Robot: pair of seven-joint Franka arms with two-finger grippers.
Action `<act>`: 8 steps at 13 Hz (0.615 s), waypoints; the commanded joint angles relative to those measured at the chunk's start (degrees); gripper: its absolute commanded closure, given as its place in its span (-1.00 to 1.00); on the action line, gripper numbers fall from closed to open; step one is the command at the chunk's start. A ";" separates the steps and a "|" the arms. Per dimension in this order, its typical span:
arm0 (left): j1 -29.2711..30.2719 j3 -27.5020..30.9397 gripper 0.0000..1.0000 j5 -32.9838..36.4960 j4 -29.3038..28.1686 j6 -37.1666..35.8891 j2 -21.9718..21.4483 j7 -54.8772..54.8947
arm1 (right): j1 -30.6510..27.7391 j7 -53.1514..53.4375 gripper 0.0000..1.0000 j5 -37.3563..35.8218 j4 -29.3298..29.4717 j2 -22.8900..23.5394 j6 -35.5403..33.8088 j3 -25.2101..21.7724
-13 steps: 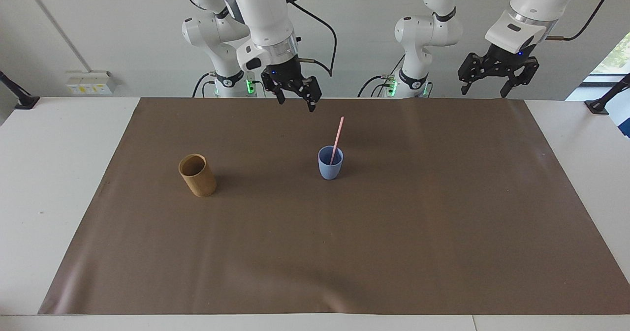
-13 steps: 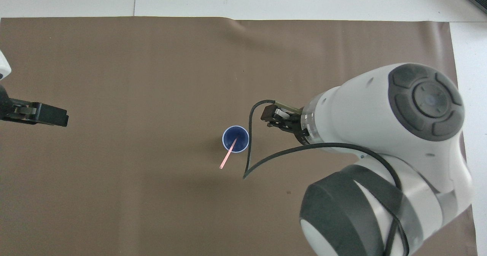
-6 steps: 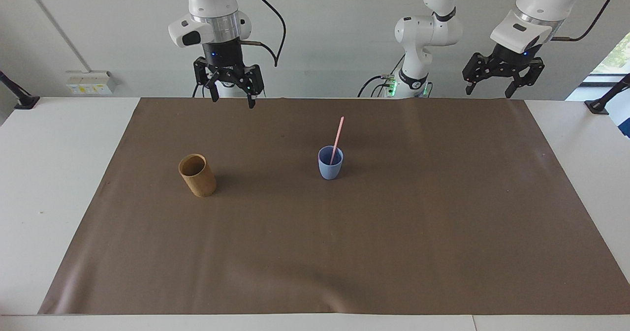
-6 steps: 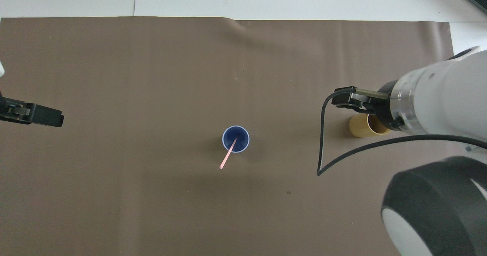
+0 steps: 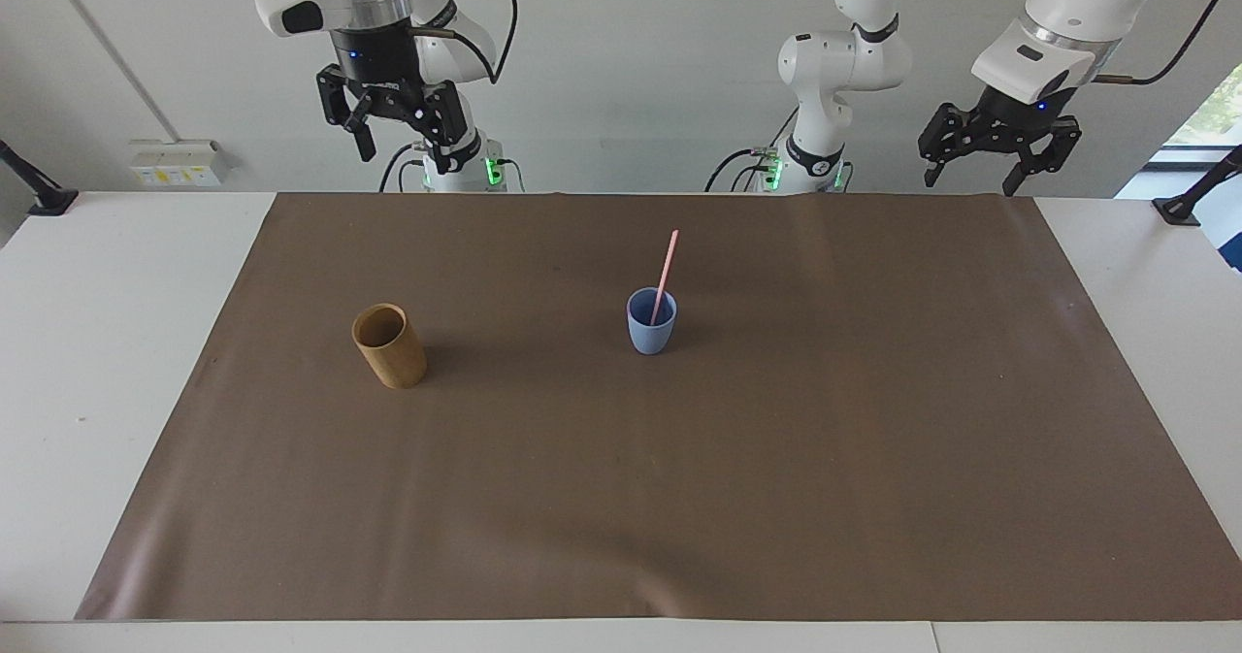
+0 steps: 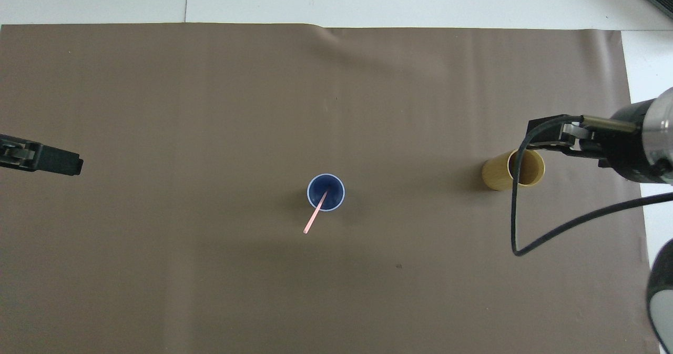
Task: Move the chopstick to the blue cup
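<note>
Chopstick (image 5: 665, 273) stands in blue cup (image 5: 651, 321), mid-desk (image 5: 58, 362) on the brown mat (image 5: 776, 498), leaning on the rim toward the robots' edge. Transfer looks done.

Right gripper (image 5: 396, 127): jaws apart, empty, raised over the robots' edge. Left gripper (image 5: 999, 148): same, waiting.

Step in hand, by my reading: retreat. Stay high, clear of the wooden cup (image 5: 389, 345).

Chopstick's lower end hidden in the cup. Overhead cuts off the left gripper.

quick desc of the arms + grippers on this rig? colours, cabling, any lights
Both arms are glossy white with dark grey joint caps and a silver ring at the wrist. The left gripper and right gripper are black, two-fingered, with open linkage frames. A black cable loops from each wrist. A small blue light shows above each gripper; green lights glow at the arm bases.
</note>
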 commanded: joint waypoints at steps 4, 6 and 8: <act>0.93 -0.68 -1.00 0.41 -0.88 0.40 -0.59 -0.76 | -0.37 -21.39 -1.00 -0.30 1.03 -0.49 -5.64 -7.24; 0.93 -0.68 -1.00 0.41 -0.88 0.31 -0.59 -0.76 | -0.63 -21.77 -1.00 -0.82 0.85 1.18 -7.58 -7.24; 0.93 -0.68 -1.00 0.41 -0.88 0.31 -0.59 -0.76 | -2.03 -21.68 -1.00 -0.39 0.50 1.98 -7.33 -7.50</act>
